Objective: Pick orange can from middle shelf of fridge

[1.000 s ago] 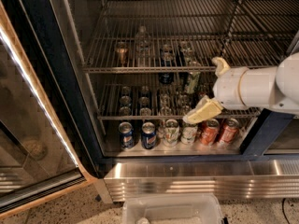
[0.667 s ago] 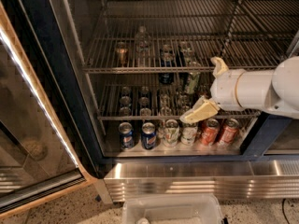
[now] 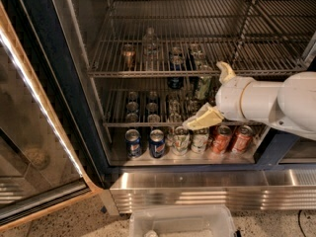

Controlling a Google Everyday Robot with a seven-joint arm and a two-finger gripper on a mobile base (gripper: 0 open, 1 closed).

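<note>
The orange can (image 3: 129, 55) stands at the left of the middle shelf (image 3: 148, 73), a chrome wire rack in the open fridge (image 3: 74, 107). It is slim, with amber sides and a silver lid. My gripper (image 3: 213, 95) hangs in front of the fridge, to the right of the can and lower, level with the gap under that shelf. It is open and empty. One cream finger (image 3: 225, 71) points up and the other (image 3: 202, 118) points down-left over the bottom row of cans.
A clear bottle (image 3: 150, 43) and several small cans share the middle shelf. The rack below holds more cans. The floor row has blue cans (image 3: 156, 142), pale cans (image 3: 180, 140) and red cans (image 3: 220, 138). The glass door (image 3: 29, 132) stands open at left. A plastic bin (image 3: 182, 223) sits below the ribbed base panel (image 3: 207, 191).
My gripper and arm have shifted a little to the left, further across the fridge opening. The cans have not moved.
</note>
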